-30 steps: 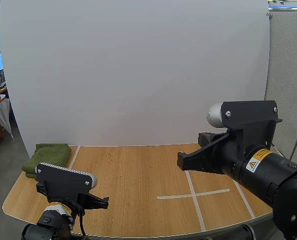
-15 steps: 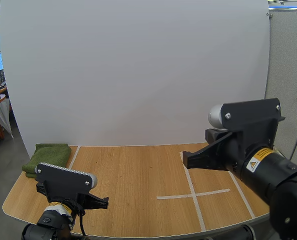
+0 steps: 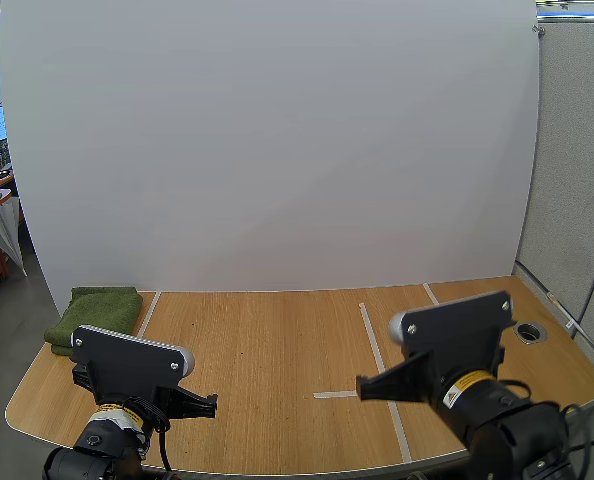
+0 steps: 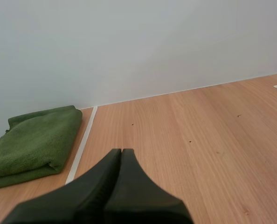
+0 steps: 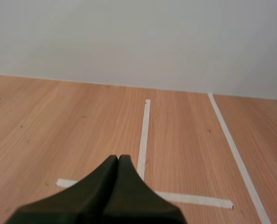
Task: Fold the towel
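A green towel lies folded into a thick pad at the table's far left corner, against the white backdrop; it is also in the left wrist view, beyond a strip of white tape. My left gripper is shut on nothing, its fingers together as one dark wedge, low over the wood near the front left and a little way short of the towel. My right gripper is shut too, held low over the white tape cross at the table's front right. In the high view, its tip points toward the backdrop.
White tape lines mark a cross on the wooden table, and another strip runs beside the towel. A round cable hole sits near the right edge. The white backdrop stands close behind the table.
My right arm has dropped from high over the table's right side to a lower place over the tape cross. The left arm and the towel have not moved.
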`<action>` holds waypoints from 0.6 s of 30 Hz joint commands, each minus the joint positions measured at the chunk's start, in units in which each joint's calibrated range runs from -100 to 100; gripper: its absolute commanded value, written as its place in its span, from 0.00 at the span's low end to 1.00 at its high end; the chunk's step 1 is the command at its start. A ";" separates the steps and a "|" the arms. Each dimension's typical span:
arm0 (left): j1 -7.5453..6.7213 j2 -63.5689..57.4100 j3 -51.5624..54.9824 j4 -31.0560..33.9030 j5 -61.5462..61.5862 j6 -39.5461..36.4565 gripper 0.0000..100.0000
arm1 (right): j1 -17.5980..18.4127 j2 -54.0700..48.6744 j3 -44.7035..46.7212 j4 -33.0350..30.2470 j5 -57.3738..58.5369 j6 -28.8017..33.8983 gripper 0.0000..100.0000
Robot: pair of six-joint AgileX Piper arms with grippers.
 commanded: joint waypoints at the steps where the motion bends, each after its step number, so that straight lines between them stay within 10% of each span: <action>1: -0.16 -0.23 0.10 0.08 -0.08 -0.32 0.00 | -0.24 -0.42 4.74 -0.92 -4.89 0.12 0.00; 18: -0.16 -0.23 0.10 0.08 -0.08 -0.32 0.00 | -0.24 -0.42 7.59 -2.46 -9.40 0.16 0.00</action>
